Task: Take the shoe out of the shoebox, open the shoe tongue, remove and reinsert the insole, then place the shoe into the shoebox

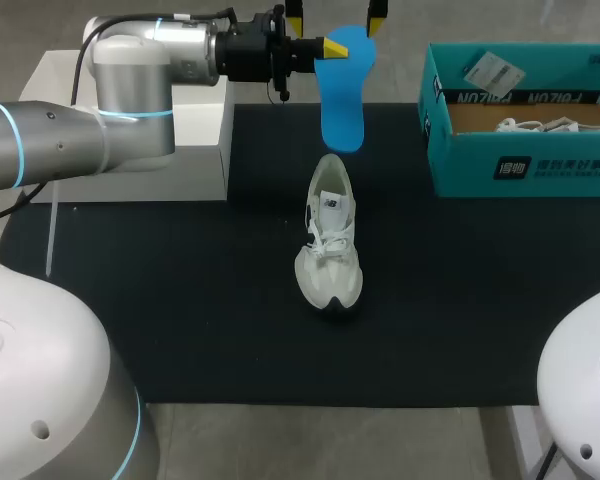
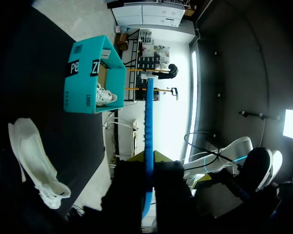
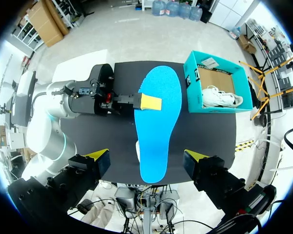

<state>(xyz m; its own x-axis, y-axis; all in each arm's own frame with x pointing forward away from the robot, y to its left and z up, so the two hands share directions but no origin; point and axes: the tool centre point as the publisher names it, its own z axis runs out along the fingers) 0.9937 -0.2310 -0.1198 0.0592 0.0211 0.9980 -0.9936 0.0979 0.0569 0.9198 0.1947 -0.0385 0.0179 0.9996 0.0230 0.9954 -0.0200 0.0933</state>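
Head view, shoebox [image 1: 520, 165], white shoe [image 1: 542, 125] inside

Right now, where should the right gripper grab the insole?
Probably its free long edge, opposite the left gripper, coming level from my right to pinch both faces: the insole is thin and held flat; squeezing its width would likely buckle it.

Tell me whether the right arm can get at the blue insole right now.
Probably yes. The insole hangs above the shoe, one edge pinched in the jaws of the left gripper; the right gripper faces its flat side, jaws open, nothing in between.
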